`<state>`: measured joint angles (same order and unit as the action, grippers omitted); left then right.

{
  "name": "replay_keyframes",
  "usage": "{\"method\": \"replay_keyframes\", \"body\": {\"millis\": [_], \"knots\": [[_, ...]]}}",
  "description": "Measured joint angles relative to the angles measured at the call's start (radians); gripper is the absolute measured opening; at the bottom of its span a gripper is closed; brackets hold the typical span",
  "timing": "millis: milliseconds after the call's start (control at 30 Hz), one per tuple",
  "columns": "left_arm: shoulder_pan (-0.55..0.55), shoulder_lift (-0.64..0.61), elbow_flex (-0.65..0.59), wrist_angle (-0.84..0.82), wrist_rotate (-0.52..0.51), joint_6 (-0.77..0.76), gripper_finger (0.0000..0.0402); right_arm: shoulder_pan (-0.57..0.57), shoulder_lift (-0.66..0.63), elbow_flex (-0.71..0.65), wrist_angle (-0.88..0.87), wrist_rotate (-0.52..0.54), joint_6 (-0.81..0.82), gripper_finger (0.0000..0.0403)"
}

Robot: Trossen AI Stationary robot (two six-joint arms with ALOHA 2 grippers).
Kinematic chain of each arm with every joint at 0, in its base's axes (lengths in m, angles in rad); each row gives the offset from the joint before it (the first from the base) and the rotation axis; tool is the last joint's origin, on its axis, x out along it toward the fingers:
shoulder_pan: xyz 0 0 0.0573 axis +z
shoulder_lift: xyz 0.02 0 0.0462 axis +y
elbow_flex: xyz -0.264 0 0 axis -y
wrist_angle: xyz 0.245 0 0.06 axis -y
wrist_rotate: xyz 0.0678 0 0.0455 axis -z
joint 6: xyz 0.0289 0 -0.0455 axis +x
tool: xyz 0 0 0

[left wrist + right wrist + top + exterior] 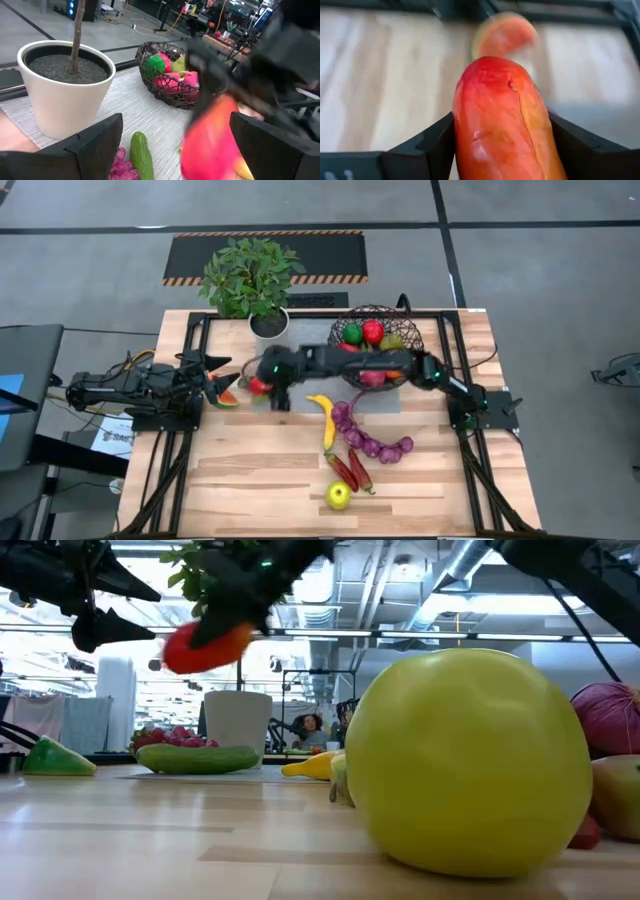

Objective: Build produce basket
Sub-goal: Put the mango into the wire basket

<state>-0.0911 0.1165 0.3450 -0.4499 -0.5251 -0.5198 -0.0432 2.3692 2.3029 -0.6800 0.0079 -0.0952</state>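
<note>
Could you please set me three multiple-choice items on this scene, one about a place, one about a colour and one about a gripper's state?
1. Where does the yellow-green apple lie?
A. in the basket
B. on the table's near edge
C. beside the potted plant

2. What colour is the banana?
A. yellow
B. purple
C. green

3. The right gripper is:
A. open and empty
B. shut on the red-orange fruit
C. out of view

Answers: 1 B, high view shows it alone there. 2 A, plainly yellow. 3 B, fingers clamp its sides.
</note>
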Motion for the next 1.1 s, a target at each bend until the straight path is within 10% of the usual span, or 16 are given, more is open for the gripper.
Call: {"method": "replay_keyframes", "body": {"millis": [500, 800, 1100], "knots": [[0.000, 0.000, 0.000, -0.048, 0.007, 0.000, 0.0355, -0.150, -0.341, -0.160, -0.718, 0.189, 0.105, 0.0275], [0.000, 0.000, 0.000, -0.091, 0.006, -0.026, 0.0355, -0.155, -0.770, -0.727, -0.467, 0.436, 0.314, 0.0276], [0.000, 0.000, 0.000, -0.091, -0.002, -0.026, 0.0355, -0.210, -1.027, -1.284, 0.017, 0.466, 0.333, 0.0276]]}}
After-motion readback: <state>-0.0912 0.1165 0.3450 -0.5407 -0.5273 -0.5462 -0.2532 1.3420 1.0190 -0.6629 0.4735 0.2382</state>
